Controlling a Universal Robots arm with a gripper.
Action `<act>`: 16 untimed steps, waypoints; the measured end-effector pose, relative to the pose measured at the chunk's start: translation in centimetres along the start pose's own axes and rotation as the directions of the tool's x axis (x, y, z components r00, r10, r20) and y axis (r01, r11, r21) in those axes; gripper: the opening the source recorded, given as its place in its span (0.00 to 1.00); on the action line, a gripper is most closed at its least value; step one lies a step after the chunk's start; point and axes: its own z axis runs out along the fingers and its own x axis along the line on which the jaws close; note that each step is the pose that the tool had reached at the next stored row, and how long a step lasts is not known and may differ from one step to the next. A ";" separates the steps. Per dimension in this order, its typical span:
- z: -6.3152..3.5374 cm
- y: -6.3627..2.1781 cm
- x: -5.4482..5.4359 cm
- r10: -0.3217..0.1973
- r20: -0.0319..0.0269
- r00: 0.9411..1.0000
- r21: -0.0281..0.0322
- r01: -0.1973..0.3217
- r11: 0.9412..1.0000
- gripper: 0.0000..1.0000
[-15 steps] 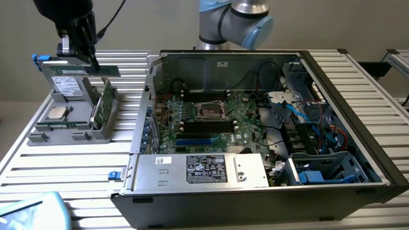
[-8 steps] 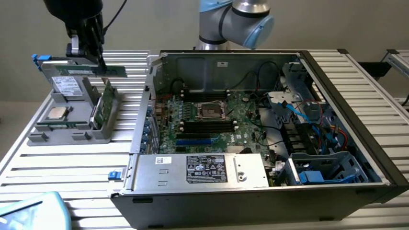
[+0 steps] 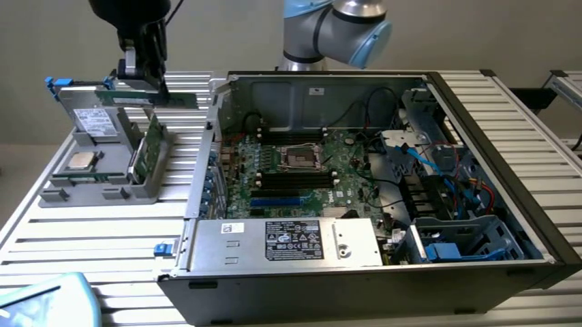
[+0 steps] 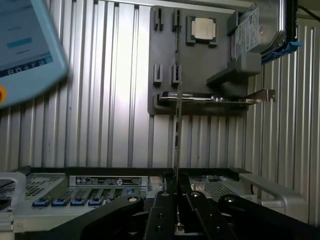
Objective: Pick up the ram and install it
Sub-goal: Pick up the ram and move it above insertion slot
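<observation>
High over the grey holder point(image 3: 54, 197), at the exterior view's left, the claw point(image 3: 150, 86) hangs with the ram point(image 3: 150, 99) pinched in its narrow grip. The ram is up in the air, well above the holder and not touching it. Its long side runs flat, from the exterior view's left to its right. The open computer case point(image 3: 318, 272) sits on the surface to the exterior view's right. The black slots point(image 3: 291, 180) on the green board point(image 3: 341, 160) inside it are well apart from the claw. They look to run about the same way as the ram.

From the wrist view, the claw point(image 4: 176, 197) squeezes the ram point(image 4: 177, 140) from both flat sides. The ram shows edge-on, like a thin line sticking straight out of the claw. Past it lies the holder point(image 4: 165, 60) with a small silver chip point(image 4: 202, 29).
</observation>
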 end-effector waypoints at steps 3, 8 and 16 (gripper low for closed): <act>-0.34 -0.96 0.2 0.000 0.002 1.000 -0.004 0.000 1.000 0.13; -0.86 -2.50 0.5 0.001 0.005 1.000 -0.010 -0.001 1.000 0.13; -1.55 -5.58 1.0 0.001 0.012 1.000 -0.014 -0.001 1.000 0.13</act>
